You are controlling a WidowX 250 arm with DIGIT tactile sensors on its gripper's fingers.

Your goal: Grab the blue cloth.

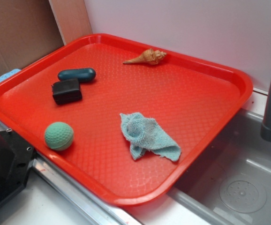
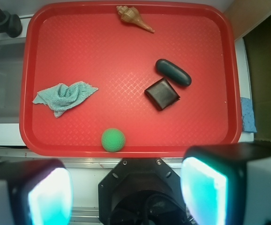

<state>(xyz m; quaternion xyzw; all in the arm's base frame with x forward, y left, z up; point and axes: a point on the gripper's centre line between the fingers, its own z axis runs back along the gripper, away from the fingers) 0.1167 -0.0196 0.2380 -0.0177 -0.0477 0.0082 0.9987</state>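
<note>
Lying crumpled on the red tray (image 1: 229,75), toward its sink-side edge: blue cloth (image 1: 147,136), untouched. Sitting apart from it: green ball (image 1: 59,136), dark block (image 1: 66,90), teal capsule (image 1: 77,74), shell (image 1: 147,57). Hovering high above, gripper (image 2: 126,192) spread open, holding nothing. Nothing done yet; descending, closing and lifting all remaining.

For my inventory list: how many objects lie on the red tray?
5: blue cloth, green ball, black block, dark teal capsule, seashell. None seems hidden.
</note>
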